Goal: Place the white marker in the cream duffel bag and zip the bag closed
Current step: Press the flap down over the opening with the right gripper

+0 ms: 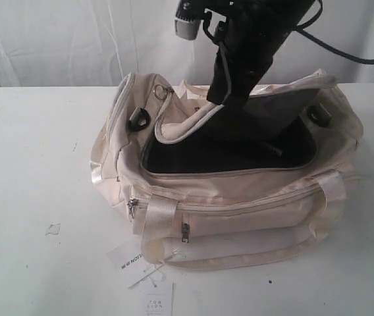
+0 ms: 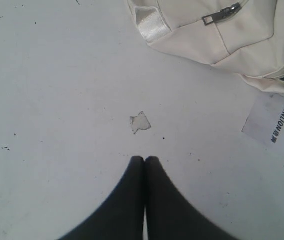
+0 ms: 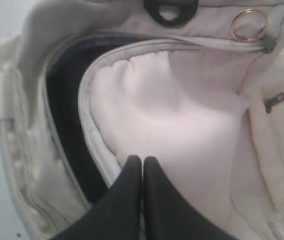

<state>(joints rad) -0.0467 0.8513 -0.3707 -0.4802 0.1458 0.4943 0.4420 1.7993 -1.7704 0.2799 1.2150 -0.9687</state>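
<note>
Gaping soft cream fabric duffel bag [image 1: 240, 197], flap [image 1: 182, 125] folded back, dark lining [image 1: 187, 157] exposed; left jaws, right jaws both closed.

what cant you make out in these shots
- white marker: seen only faintly; the right arm blocks part of the dark inside of the cream duffel bag, exterior view
- right gripper: shut, but whether it pinches the flap is unclear, right wrist view
- left gripper: cut off by the frame edge, exterior view
- hang tag print: too small, exterior view
</note>
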